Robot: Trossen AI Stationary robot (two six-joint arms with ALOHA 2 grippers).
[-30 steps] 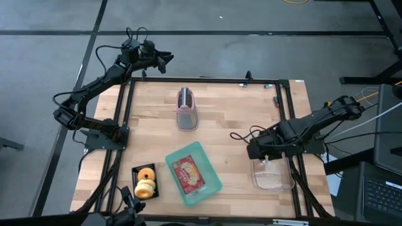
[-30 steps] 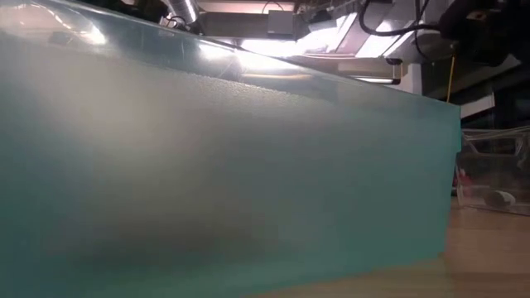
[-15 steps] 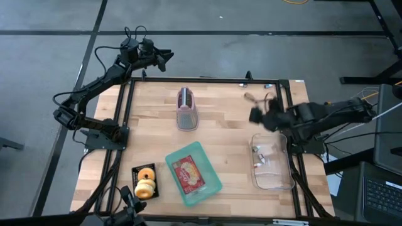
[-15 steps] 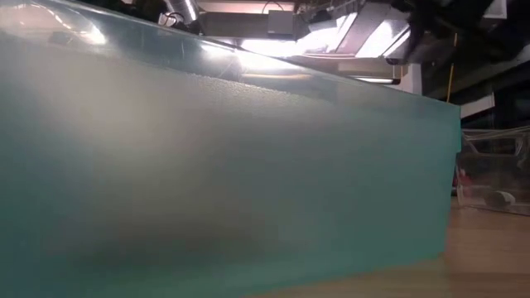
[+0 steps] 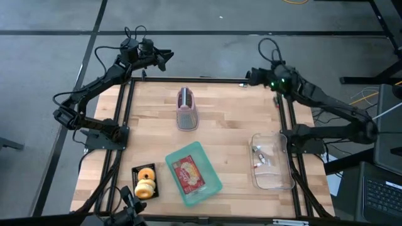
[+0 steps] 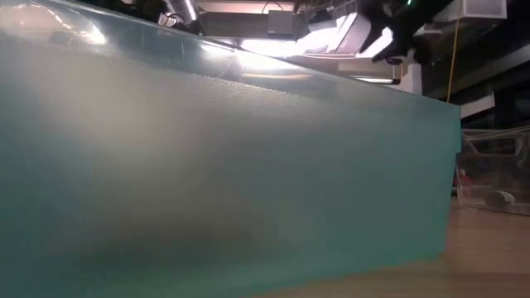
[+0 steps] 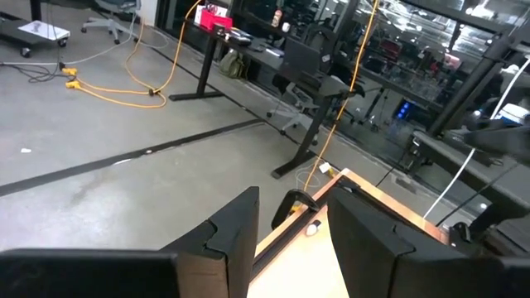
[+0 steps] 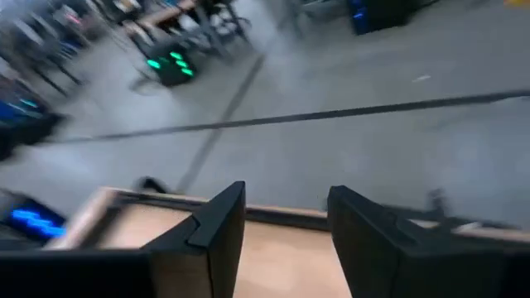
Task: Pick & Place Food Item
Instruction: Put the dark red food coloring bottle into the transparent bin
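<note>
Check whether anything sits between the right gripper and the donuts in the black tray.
Yes. From the right gripper at the far edge, the teal tray lies roughly on the line to the donuts. Both jaws stand empty.

no readable text, labels or signs

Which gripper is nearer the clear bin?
Right. The right gripper is at the table's far right corner, up the same side as the clear bin; the left gripper is past the far left edge.
</note>
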